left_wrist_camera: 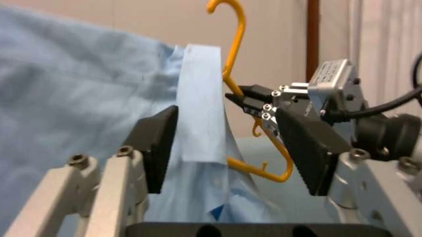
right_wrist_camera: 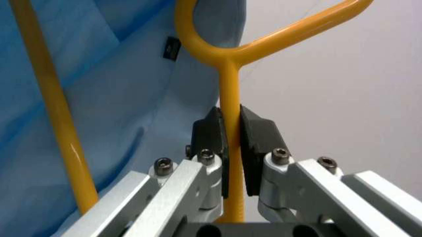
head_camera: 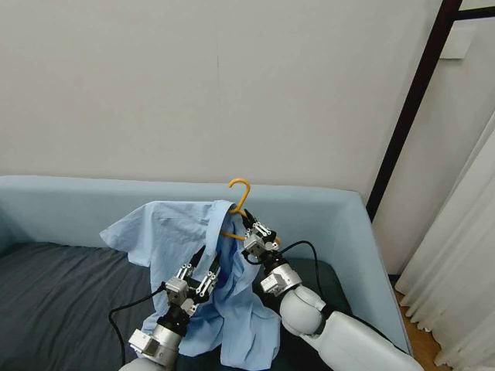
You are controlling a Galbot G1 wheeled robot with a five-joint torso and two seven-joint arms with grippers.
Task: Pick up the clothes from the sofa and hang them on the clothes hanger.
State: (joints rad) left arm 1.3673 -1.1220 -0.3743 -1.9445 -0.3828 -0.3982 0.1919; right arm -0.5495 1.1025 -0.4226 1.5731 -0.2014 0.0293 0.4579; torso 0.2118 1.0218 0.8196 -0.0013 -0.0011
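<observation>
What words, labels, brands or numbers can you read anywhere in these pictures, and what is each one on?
No text here can be read.
The small black tag on the blue shirt: too small and blurred to read.
The orange hanger, clamped in the right hand: no print visible.

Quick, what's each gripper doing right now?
Left gripper: open, straddling the blue shirt front edge.
Right gripper: closed on the orange hanger.

Silver right hand [right_wrist_camera: 230, 124], black pads [right_wrist_camera: 254, 134], black cable [left_wrist_camera: 388, 105]
</observation>
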